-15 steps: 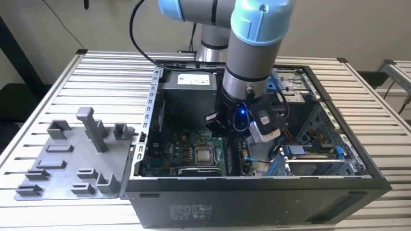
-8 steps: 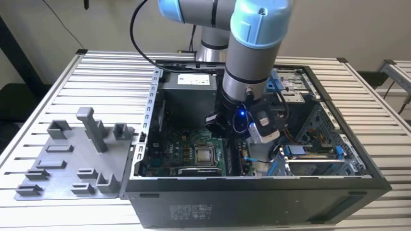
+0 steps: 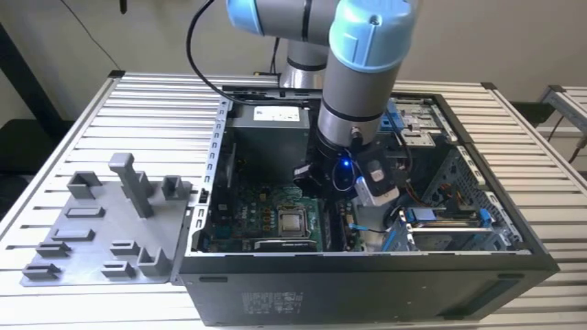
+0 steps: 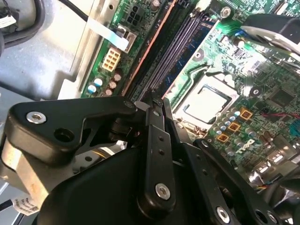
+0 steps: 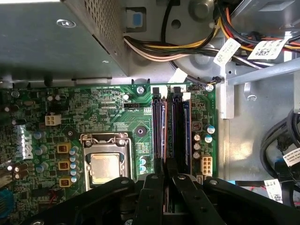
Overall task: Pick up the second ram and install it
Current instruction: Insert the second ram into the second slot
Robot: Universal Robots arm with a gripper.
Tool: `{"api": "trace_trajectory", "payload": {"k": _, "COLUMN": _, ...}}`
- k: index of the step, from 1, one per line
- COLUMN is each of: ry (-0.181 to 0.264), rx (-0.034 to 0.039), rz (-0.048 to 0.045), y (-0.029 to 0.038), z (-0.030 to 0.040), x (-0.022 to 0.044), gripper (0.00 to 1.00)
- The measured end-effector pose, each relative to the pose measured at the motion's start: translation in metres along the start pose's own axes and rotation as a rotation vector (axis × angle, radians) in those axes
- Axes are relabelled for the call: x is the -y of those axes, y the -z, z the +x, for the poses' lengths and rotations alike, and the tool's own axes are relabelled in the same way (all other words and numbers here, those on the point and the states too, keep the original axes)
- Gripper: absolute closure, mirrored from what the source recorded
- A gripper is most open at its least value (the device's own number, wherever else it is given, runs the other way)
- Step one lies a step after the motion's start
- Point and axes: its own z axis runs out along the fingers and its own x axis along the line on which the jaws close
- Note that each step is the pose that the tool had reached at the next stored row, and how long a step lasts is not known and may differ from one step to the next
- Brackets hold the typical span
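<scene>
Green motherboard (image 5: 117,117) fills part of the open computer case (image 3: 513,237). In the first wrist view the black hand (image 5: 168,180), its fingers closed on the second ram (image 5: 168,140), holds the stick edge-on over the memory slots (image 5: 180,126) right of the processor socket (image 5: 105,161). The exterior view shows a grey fixture tray (image 3: 101,227) on the desk (image 3: 156,110), at lower left.

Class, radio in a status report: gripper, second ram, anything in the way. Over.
Status: gripper shut on the second ram. Stick edge-on along the memory slots, seating unclear. Nothing seen blocking the slots.
</scene>
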Motion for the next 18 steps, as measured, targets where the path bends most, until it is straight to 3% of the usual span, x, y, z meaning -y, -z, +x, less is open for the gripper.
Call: {"api": "trace_trajectory", "payload": {"k": 18, "ry": 0.019, "rx": -0.0006, "rz": -0.0002, "y": -0.0023, "z": -0.0009, "x": -0.0008, "gripper": 0.86}}
